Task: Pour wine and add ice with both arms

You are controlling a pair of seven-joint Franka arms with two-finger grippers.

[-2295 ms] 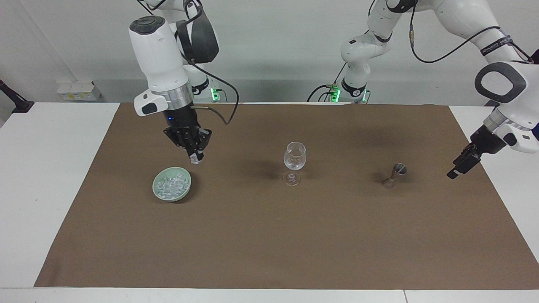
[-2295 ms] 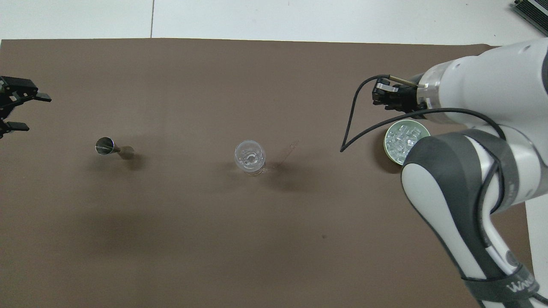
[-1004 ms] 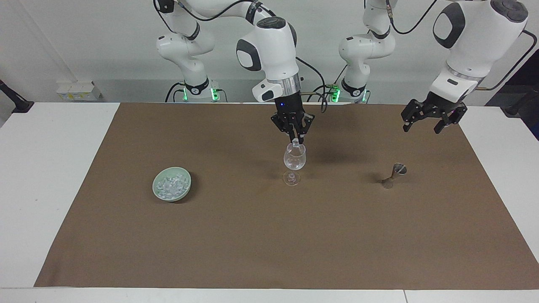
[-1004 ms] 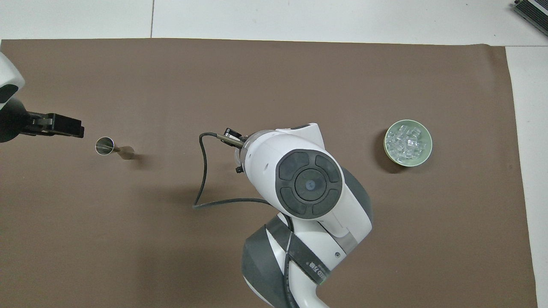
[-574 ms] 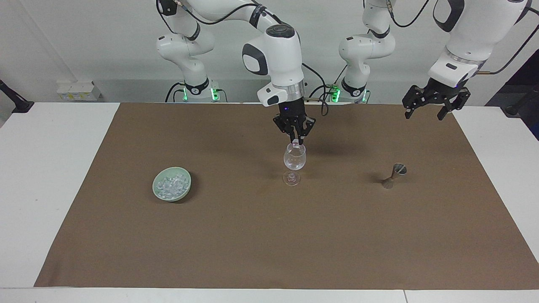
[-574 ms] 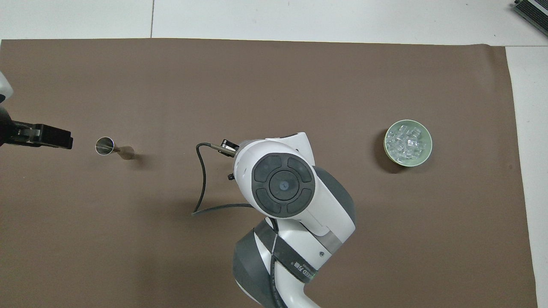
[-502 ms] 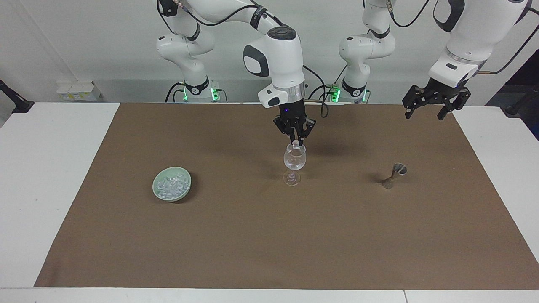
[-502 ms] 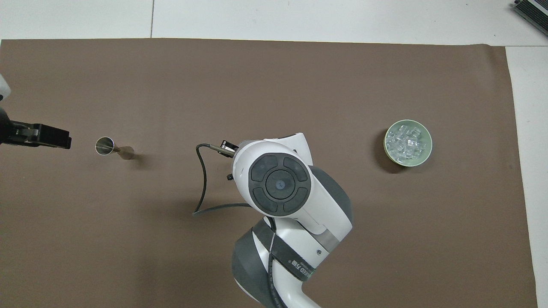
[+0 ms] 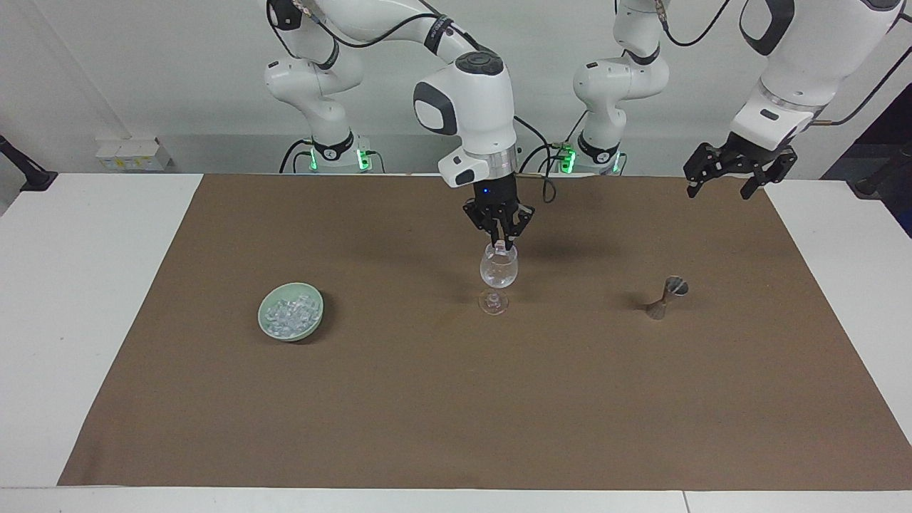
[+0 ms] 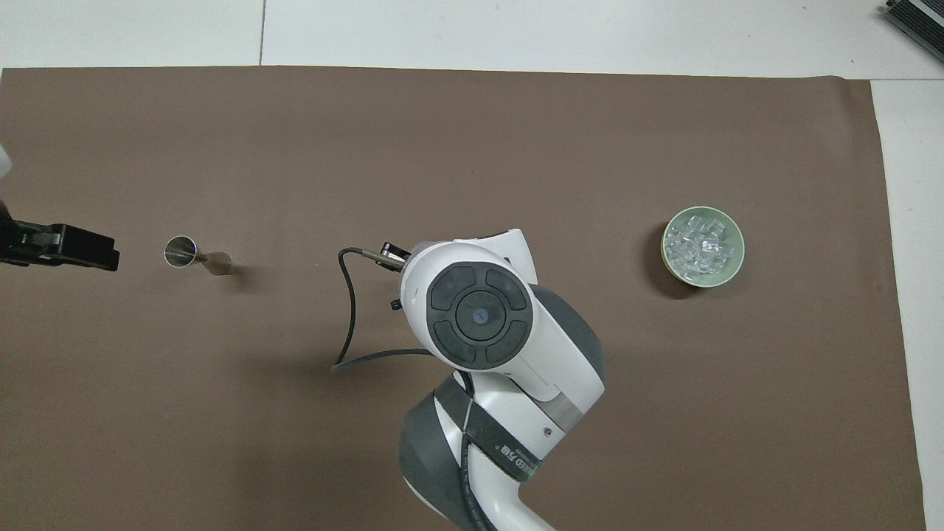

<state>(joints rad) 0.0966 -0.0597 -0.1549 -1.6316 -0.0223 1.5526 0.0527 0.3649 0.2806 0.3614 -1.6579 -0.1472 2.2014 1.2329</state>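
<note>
- Facing view: right gripper (image 9: 501, 241) over wine glass (image 9: 499, 273), fingers apparently pinching one ice chunk (image 9: 501, 246); left gripper (image 9: 737, 176) waits at the glass's 2 o'clock, fingers apart
- Overhead view: ice (image 10: 700, 243) heaped in bowl (image 10: 730, 271), 3 o'clock of right arm (image 10: 479, 317)
- Ice: light, hard, slippery; pinch flat faces

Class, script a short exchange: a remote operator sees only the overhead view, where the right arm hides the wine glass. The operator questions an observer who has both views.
Operator: The right arm blocks my view. Where is its tool?
Observer: The right tool hangs just above the rim of the upright wine glass.
Operator: Is it carrying anything?
Observer: Yes, a small whitish ice piece sits pinched between its fingertips, over the mouth of the glass.
</note>
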